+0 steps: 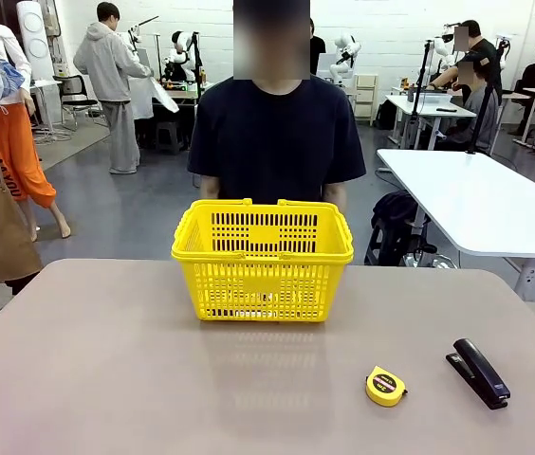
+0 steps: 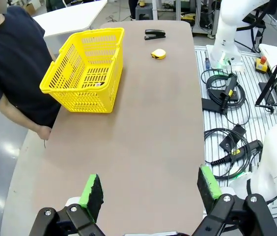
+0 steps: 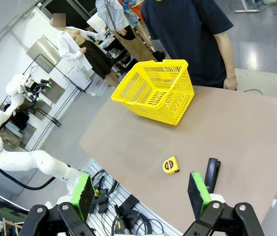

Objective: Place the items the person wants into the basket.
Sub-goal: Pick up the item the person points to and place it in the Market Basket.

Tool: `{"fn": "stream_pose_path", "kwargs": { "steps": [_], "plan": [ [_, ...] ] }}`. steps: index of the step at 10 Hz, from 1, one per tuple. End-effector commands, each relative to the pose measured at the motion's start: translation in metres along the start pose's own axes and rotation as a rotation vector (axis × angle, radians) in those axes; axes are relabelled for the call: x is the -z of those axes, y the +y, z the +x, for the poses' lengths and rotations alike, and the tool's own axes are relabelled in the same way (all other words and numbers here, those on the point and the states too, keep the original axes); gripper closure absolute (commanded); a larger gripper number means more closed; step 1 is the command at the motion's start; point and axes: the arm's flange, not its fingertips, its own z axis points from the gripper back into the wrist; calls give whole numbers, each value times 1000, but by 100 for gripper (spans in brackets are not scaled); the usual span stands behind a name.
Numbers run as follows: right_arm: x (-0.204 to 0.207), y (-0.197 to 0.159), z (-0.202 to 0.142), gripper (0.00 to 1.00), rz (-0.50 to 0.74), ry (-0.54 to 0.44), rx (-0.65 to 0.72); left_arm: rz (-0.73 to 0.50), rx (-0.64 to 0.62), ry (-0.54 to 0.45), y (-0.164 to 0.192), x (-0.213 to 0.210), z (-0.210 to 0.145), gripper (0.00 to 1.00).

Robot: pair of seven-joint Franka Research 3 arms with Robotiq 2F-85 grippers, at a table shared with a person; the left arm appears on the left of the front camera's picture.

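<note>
The yellow basket (image 1: 262, 258) stands upright on the far middle of the table, right in front of the person (image 1: 277, 133), whose arms hang at the table's far edge. Small dark and pale shapes show low inside the basket (image 2: 87, 69) through its lattice; I cannot tell whether they are the items. My left gripper (image 2: 148, 178) hovers high over the near left end of the table, open with nothing between its green pads (image 2: 92, 192). My right gripper (image 3: 140, 176) is open and empty above the near right corner, with the basket (image 3: 155, 91) far ahead.
A round yellow tape measure (image 1: 385, 386) and a black stapler (image 1: 479, 373) lie near the front right of the table (image 1: 106, 379). Cables and a control box (image 2: 224, 98) lie on the bench beside the table. Other tables and people stand farther back.
</note>
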Motion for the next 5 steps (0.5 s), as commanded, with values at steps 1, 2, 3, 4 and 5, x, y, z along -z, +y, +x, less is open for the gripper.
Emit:
{"fn": "stream_pose_path", "kwargs": {
  "steps": [1, 2, 3, 4, 5],
  "plan": [
    [1, 0, 2, 0, 19, -11, -16, 0, 9, 1, -2, 0, 2, 0],
    [1, 0, 2, 0, 19, -11, -16, 0, 9, 1, -2, 0, 2, 0],
    [1, 0, 2, 0, 19, -11, -16, 0, 9, 1, -2, 0, 2, 0],
    [1, 0, 2, 0, 19, -11, -16, 0, 9, 1, -2, 0, 2, 0],
    [1, 0, 2, 0, 19, -11, -16, 0, 9, 1, -2, 0, 2, 0]
  ]
}}
